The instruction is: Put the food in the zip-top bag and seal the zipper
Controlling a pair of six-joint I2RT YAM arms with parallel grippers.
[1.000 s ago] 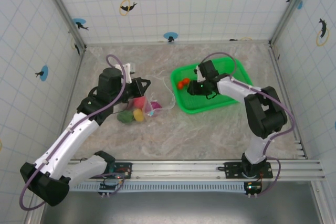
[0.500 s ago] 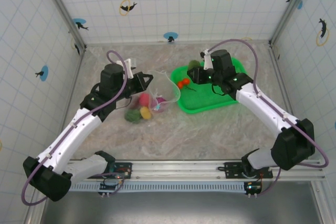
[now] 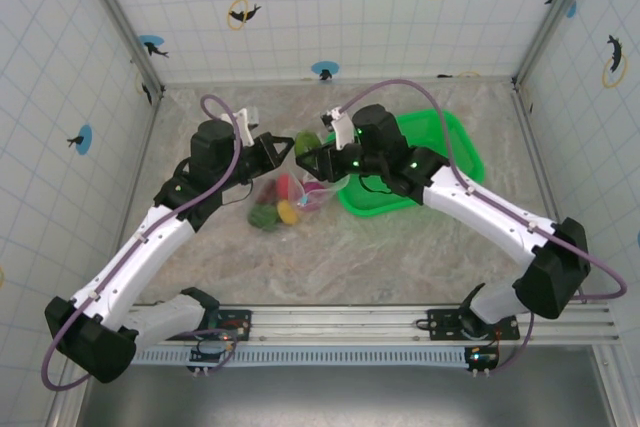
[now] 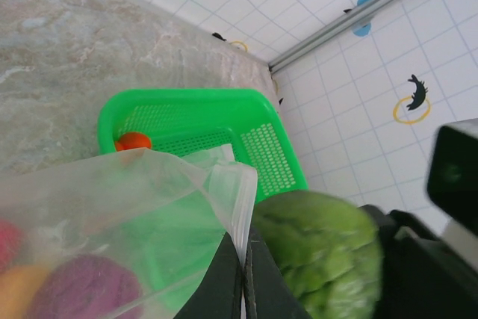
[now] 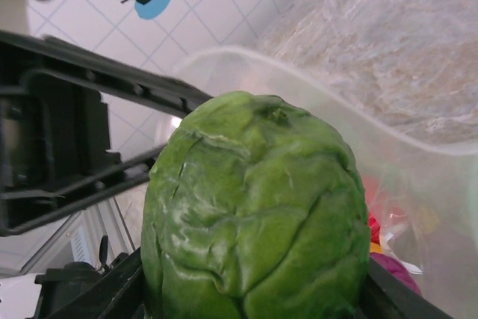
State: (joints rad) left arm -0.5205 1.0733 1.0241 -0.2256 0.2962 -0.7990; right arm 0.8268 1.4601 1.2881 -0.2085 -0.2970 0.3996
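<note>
The clear zip-top bag (image 3: 300,194) lies left of centre with several pieces of food in it: red (image 3: 285,185), yellow (image 3: 288,211) and dark green (image 3: 264,216). My left gripper (image 3: 283,143) is shut on the bag's rim and holds the mouth up; the pale zipper (image 4: 243,196) is pinched between its jaws. My right gripper (image 3: 312,150) is shut on a round green leafy food (image 5: 254,214), held at the bag's open mouth (image 5: 314,87) right beside the left fingers. In the left wrist view a purple food (image 4: 89,285) shows through the bag (image 4: 127,199), and the green food (image 4: 321,248) is just right of the zipper.
The green basket (image 3: 455,152) stands right of the bag, partly under my right arm; an orange-red food (image 4: 134,140) lies in its corner (image 4: 194,121). Tiled walls close in the back and both sides. Bare marble table lies in front of the bag.
My right gripper has carried the green food left from the basket to the bag's mouth. The left gripper has stayed shut on the rim, and the bag has shifted slightly right.
</note>
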